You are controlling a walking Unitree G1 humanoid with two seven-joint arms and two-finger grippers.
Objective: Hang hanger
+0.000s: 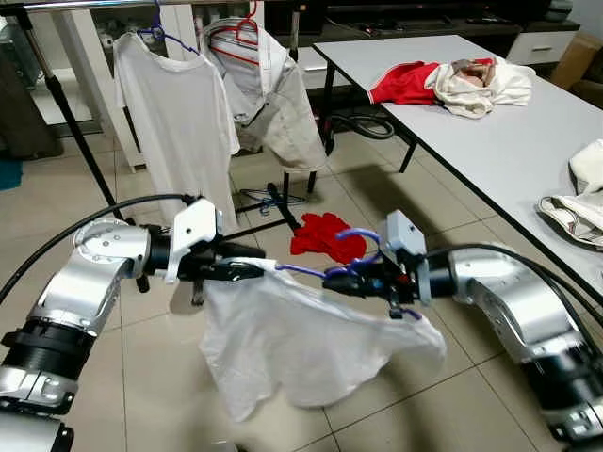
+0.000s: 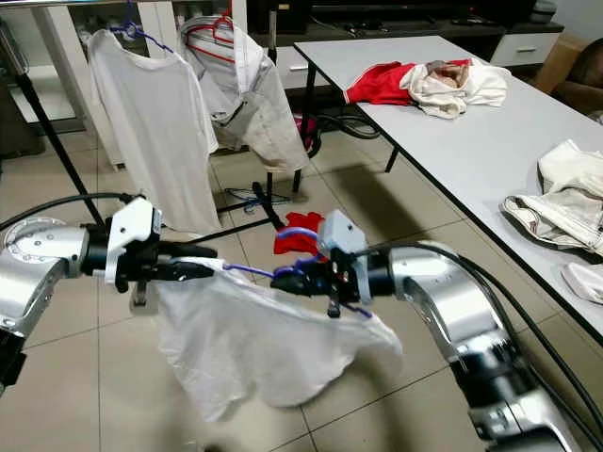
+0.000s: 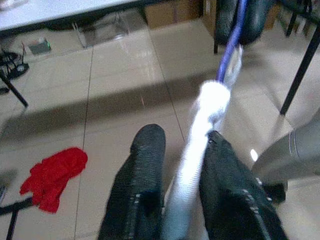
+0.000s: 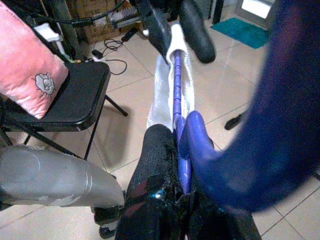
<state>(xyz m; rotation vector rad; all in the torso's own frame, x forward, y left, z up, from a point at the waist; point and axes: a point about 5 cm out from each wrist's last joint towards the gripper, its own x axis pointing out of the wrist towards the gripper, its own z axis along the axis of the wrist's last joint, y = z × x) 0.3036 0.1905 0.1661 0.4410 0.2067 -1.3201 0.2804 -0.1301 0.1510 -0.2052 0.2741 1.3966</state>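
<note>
Both arms up mid-frame over the tiled floor (image 1: 141,358), the right holding one blue hanger (image 1: 350,252) with one white garment (image 1: 301,344) draped on it, sagging below between them. Left gripper (image 1: 247,270): jaws open around the white cloth wrapped over the hanger's end; left wrist view shows the fabric loose between the two black fingers (image 3: 145,185). Right gripper (image 1: 341,279): jaws pressed together on the hanger near its hook, which curls up at about 12 o'clock from the fingertips. In the right wrist view the blue bar runs straight out to the left gripper's jaws. Count: hangers, more than three visible: the blue one in hand, one blue (image 1: 162,36) and one red (image 1: 247,26) on the rack rail (image 1: 94,4) at 11 to 12 o'clock, blue ones on the floor by the rack's base. On that rack: one white T-shirt (image 1: 179,122) and one light jacket-like garment (image 1: 278,104), side by side. One red cloth (image 1: 325,235) on the floor at 12 o'clock just beyond the grippers, by the rack's black base legs (image 1: 264,221). White table (image 1: 490,141) at 2 o'clock carries one pile of red-and-white clothes (image 1: 452,83) at the far end, and two more pale garments (image 1: 579,212) near its edge at 3 o'clock. Black cable (image 1: 358,125) coiled under the table. Right wrist view also shows a black folding chair (image 4: 70,100) with a pink cushion (image 4: 27,60). Between held hanger and rail: the hung T-shirt and rack legs.
</note>
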